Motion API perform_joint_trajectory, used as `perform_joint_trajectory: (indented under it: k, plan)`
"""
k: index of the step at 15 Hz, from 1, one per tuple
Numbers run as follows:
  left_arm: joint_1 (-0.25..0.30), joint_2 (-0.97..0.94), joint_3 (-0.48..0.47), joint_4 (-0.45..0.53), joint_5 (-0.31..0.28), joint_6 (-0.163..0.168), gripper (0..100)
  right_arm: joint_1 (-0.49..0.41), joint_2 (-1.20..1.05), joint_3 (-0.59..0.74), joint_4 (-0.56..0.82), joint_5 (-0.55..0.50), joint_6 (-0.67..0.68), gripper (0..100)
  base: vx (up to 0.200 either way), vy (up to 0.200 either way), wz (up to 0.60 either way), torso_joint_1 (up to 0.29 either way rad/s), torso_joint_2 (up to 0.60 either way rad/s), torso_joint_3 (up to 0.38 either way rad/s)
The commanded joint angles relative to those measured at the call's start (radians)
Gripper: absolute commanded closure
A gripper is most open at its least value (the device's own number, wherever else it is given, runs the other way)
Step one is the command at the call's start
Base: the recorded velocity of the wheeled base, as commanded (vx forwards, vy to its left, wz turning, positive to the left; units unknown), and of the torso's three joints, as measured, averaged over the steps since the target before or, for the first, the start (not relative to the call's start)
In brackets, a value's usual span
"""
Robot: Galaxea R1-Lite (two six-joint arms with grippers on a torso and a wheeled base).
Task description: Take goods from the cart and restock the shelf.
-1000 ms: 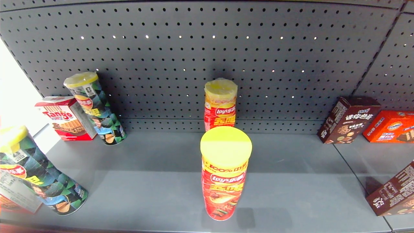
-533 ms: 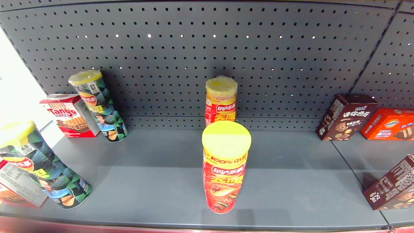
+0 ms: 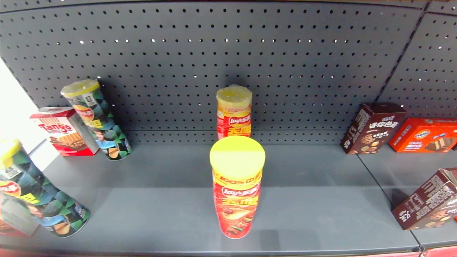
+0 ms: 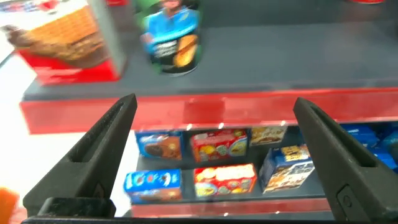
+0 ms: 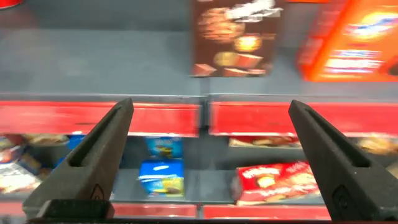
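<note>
A red cylindrical chip can with a flat yellow plastic lid point(image 3: 236, 189) stood upright near the front edge of the grey metal shelf point(image 3: 321, 207). Its long axis was vertical, the lid pointed up and the printed label faced outward. Directly behind it, against the dark perforated back panel point(image 3: 285, 53), stood a second red can with a yellow lid point(image 3: 234, 112), also on end.

To the left were two green-and-black patterned cans, one at the back point(image 3: 96, 119) and one at the front corner point(image 3: 43, 200), with a red-and-white wafer box point(image 3: 62, 130) just beside the rear one. To the right, a brown carton point(image 3: 371, 128) and an orange carton point(image 3: 421, 135) sat at the back, and another brown carton point(image 3: 425, 200) sat nearer the front.

The left gripper point(image 4: 214, 106) hung below and in front of the shelf's red edge strip point(image 4: 249, 112), its fingers point(image 4: 93, 162) spread wide and holding nothing. The right gripper point(image 5: 211, 104) was likewise low before the shelf, its fingers point(image 5: 93, 162) wide apart and empty.
</note>
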Motion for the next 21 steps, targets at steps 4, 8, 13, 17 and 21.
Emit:
perform_joint_trajectory:
  k: [4,8,13,17,21]
  plan:
    - [0.000,-0.001,0.000,-0.001,0.001,-0.001,0,0.000,0.000,0.000,0.001,0.000,0.000,0,0.000,0.000,0.00,0.000,0.00,0.000]
    - [0.000,-0.001,0.000,-0.001,-0.003,0.005,0,0.000,0.000,0.000,0.002,0.001,0.000,0,0.000,0.000,0.00,0.000,0.00,0.000]
    - [0.000,0.001,0.000,-0.001,0.003,-0.004,0,0.000,0.000,0.000,0.002,0.000,0.000,0,0.000,0.000,0.00,0.000,0.00,0.000]
    - [0.000,-0.001,0.000,-0.001,0.001,-0.004,0,0.000,0.000,0.000,0.002,0.000,0.000,0,0.000,0.000,0.15,0.001,0.00,0.001]
    - [0.000,-0.001,0.000,-0.001,0.001,-0.003,0,0.000,-0.001,0.000,0.002,0.000,0.000,0,0.000,0.000,0.00,0.000,0.00,0.000]
